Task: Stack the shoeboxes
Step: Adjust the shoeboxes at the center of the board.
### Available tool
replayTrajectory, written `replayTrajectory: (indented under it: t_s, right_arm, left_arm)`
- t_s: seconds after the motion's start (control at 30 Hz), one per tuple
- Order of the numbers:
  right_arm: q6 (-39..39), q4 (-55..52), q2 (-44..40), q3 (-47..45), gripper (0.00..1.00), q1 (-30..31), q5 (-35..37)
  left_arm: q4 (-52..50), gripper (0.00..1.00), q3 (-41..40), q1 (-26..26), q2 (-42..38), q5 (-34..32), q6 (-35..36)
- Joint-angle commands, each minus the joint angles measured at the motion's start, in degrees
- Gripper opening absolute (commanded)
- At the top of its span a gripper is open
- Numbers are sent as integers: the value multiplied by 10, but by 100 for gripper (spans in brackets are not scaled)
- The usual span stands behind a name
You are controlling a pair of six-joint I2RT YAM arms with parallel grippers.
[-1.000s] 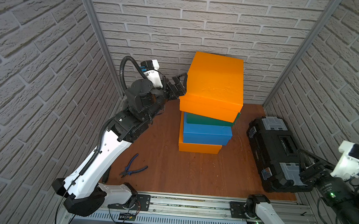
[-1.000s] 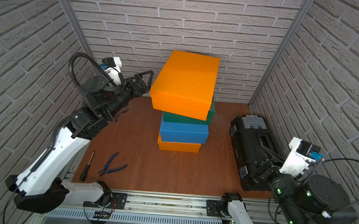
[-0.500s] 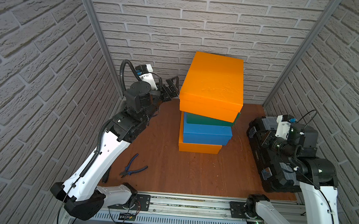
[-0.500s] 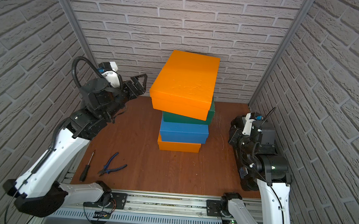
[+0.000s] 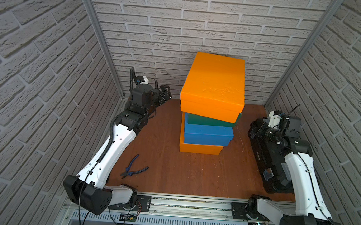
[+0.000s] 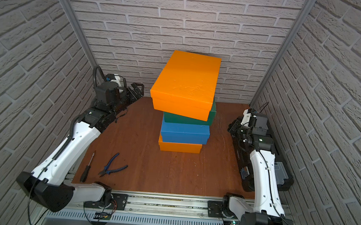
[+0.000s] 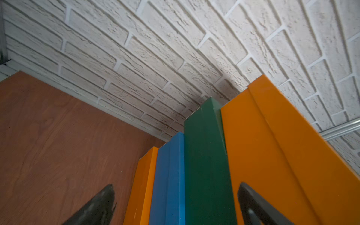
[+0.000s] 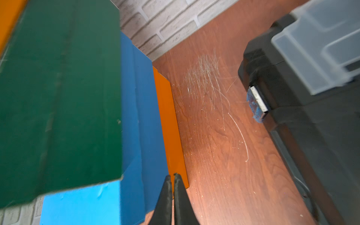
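Hovering far left, left gripper (image 5: 165,92) gapes empty, just beside stack, touching nothing. Shoeboxes stand mid-table near far wall: bottom orange box (image 5: 201,148), blue box (image 5: 207,134), green box (image 5: 209,120), top orange box (image 5: 215,85) skewed, likely needs squaring. Right gripper (image 8: 173,187) pinched shut, empty, near stack's right side, maybe for nudging. Wrist views reveal box sides; only a top view shows screwdriver (image 6: 86,169).

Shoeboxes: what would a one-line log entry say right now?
shoeboxes: all four stacked, top orange box skewed | left gripper: open, touching nothing | right gripper: shut, empty
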Motion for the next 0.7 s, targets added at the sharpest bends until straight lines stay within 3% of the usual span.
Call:
replayTrajectory:
  t_s: [0.0, 0.2, 0.67]
  right_arm:
    - [9, 70, 36, -12, 8, -7, -62]
    - [12, 120, 103, -47, 9, -9, -105]
    - [29, 224, 235, -113, 7, 56, -93]
  left_arm:
    - [28, 98, -24, 21, 4, 18, -35]
    - [27, 98, -63, 40, 30, 36, -53]
    - [60, 98, -117, 45, 162, 100, -91]
